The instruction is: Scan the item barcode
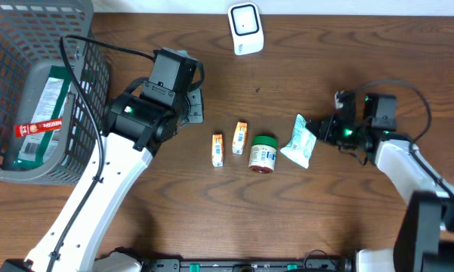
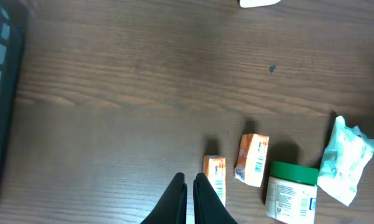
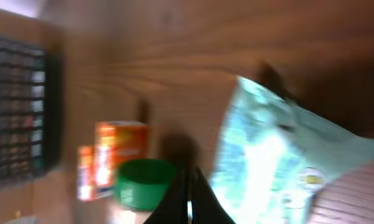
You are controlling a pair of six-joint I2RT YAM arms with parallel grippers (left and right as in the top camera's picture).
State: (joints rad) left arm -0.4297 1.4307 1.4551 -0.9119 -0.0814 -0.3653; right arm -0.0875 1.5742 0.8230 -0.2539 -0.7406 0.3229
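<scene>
On the wooden table (image 1: 347,60) the items lie in a loose row: two small orange boxes (image 1: 217,149) (image 1: 240,138), a green-lidded jar (image 1: 263,153) on its side, and a white and green pouch (image 1: 300,142). The white scanner (image 1: 245,29) sits well apart at the far edge. The right claw (image 1: 321,128) is pinched shut on nothing, its tips just beside the pouch; its own camera is blurred, so I cannot tell whether they touch. The left claw (image 2: 190,196) is also closed and empty, hanging near the boxes. A grey basket (image 1: 83,45) holding a packet (image 1: 41,113) stands beside the left arm
</scene>
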